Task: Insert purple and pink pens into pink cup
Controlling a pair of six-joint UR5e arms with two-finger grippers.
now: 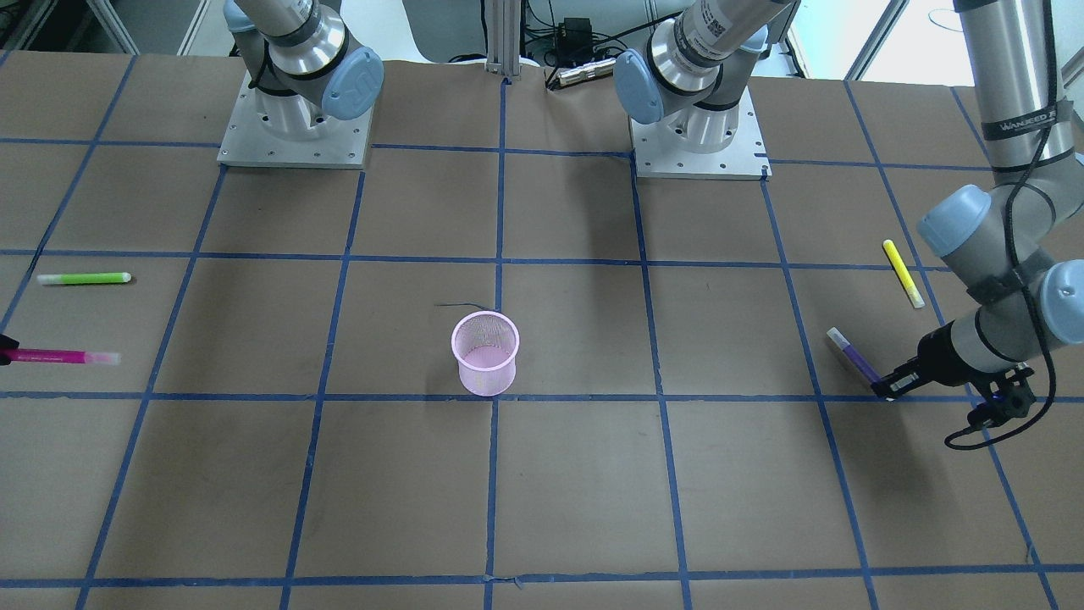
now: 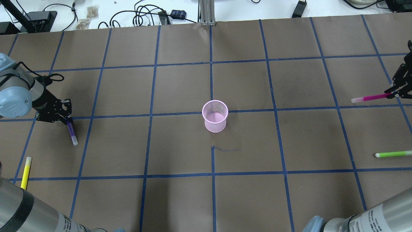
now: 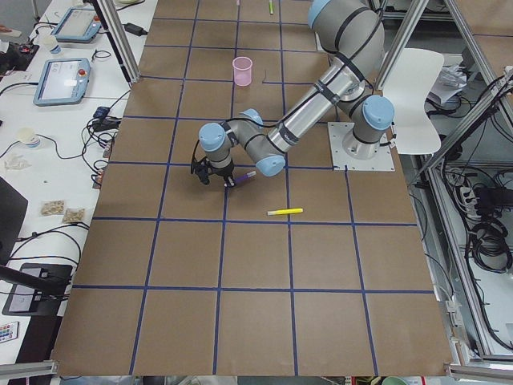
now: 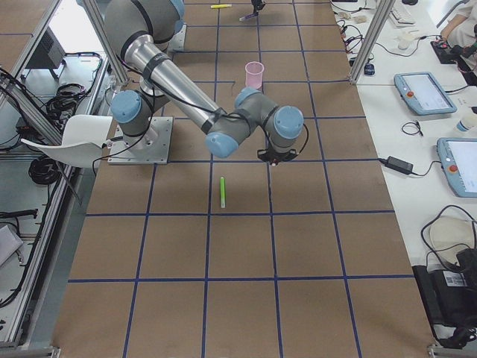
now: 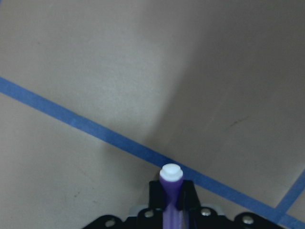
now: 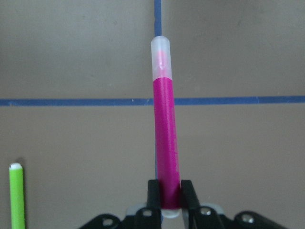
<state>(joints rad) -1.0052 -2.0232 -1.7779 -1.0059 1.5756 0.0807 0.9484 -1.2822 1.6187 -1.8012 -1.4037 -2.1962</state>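
The pink mesh cup stands upright at the table's middle, also in the front view. My left gripper is shut on one end of the purple pen, far to the cup's left; the pen sticks out past the fingers in the left wrist view. My right gripper is shut on one end of the pink pen, far to the cup's right; the pen points toward the cup. The right wrist view shows the pink pen clamped between the fingers.
A green pen lies on the table near my right gripper, also in the right wrist view. A yellow pen lies near my left arm. Both arm bases stand at the robot's side. Blue tape lines grid the brown table.
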